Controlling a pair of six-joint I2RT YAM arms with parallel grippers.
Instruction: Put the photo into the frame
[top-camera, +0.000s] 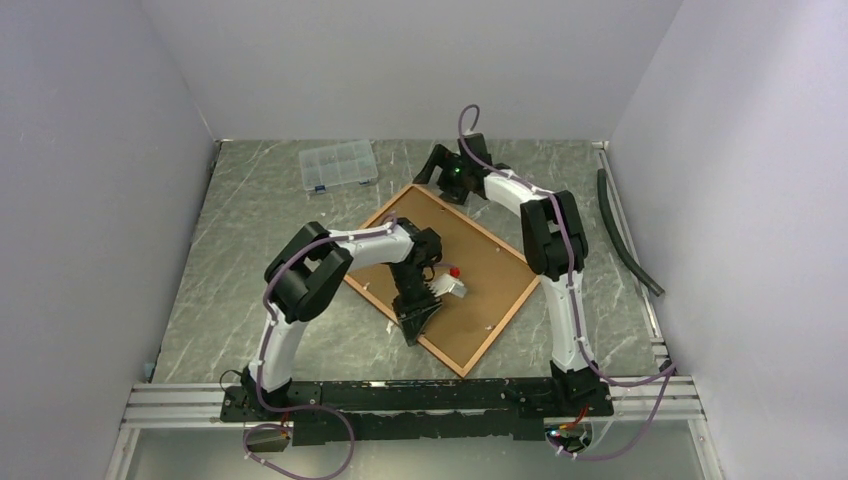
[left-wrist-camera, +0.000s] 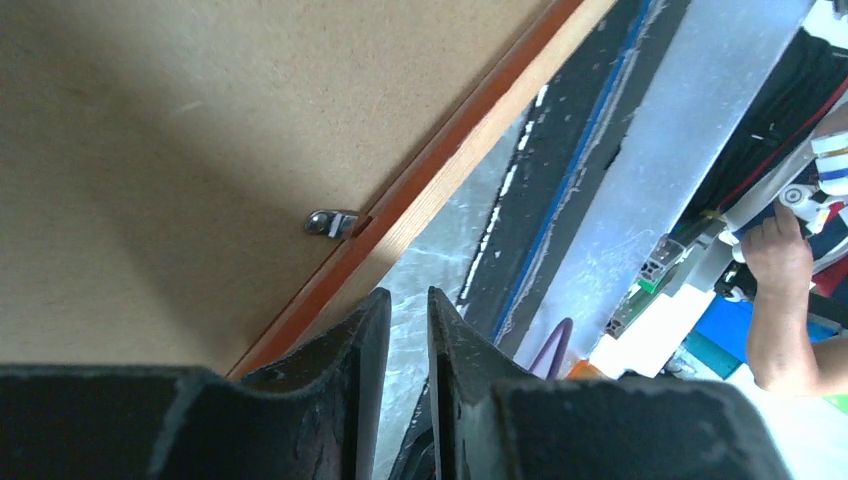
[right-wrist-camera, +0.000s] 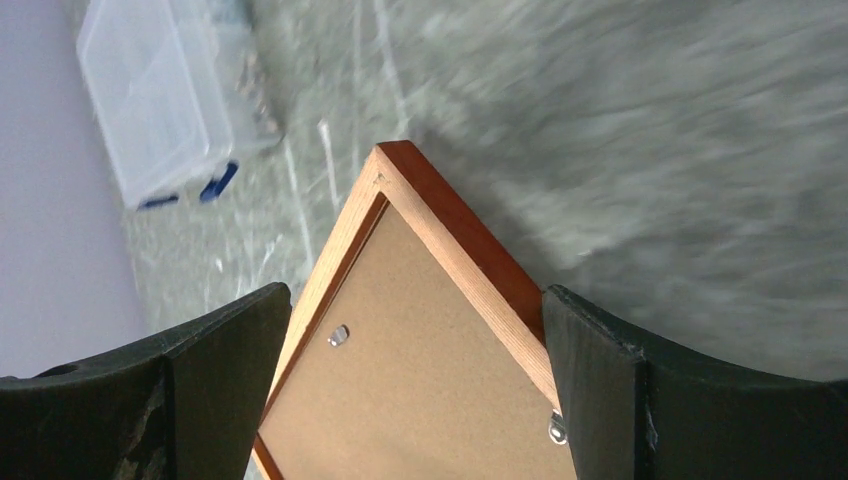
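The frame (top-camera: 505, 318) lies face down on the table, its reddish wooden border around a brown backing board (top-camera: 480, 290). The photo is hidden. My left gripper (top-camera: 413, 335) hovers at the frame's near-left edge (left-wrist-camera: 440, 170). Its jaws stand a narrow gap apart, with only table showing between them (left-wrist-camera: 408, 300). A metal clip (left-wrist-camera: 330, 222) sits on the board just ahead of it. My right gripper (top-camera: 432, 172) is wide open over the frame's far corner (right-wrist-camera: 470, 250), one finger on each side (right-wrist-camera: 415, 300), not touching it. Two clips (right-wrist-camera: 339, 335) show on the board (right-wrist-camera: 420, 380).
A clear plastic compartment box (top-camera: 338, 164) sits at the back left, also seen in the right wrist view (right-wrist-camera: 160, 90). A dark hose (top-camera: 625, 235) runs along the right wall. The arms' base rail (top-camera: 400, 395) borders the near edge.
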